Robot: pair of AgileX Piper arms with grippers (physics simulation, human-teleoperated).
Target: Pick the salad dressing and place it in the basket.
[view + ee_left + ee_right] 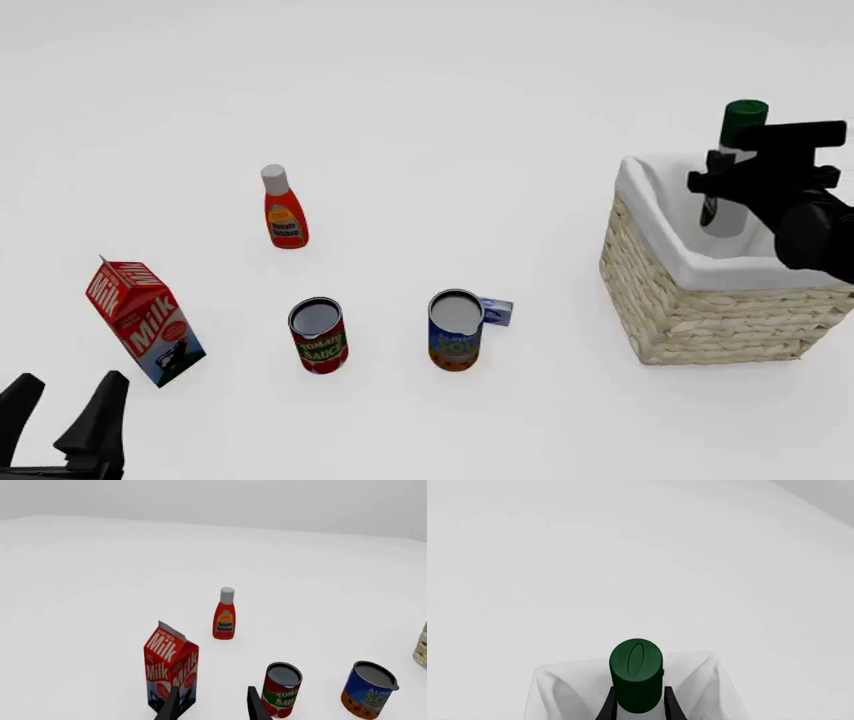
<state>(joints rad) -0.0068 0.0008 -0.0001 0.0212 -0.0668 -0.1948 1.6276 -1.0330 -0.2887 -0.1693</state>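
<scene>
Your right gripper [731, 160] was clenched on the salad dressing [729, 180], held upright above the basket [707, 310], perhaps partly inside it. Your left gripper [60, 420] stood open, far from the basket.

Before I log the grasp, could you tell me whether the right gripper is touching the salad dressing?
Touching: the right wrist view shows both fingers pressed against the salad dressing below its cap.
</scene>
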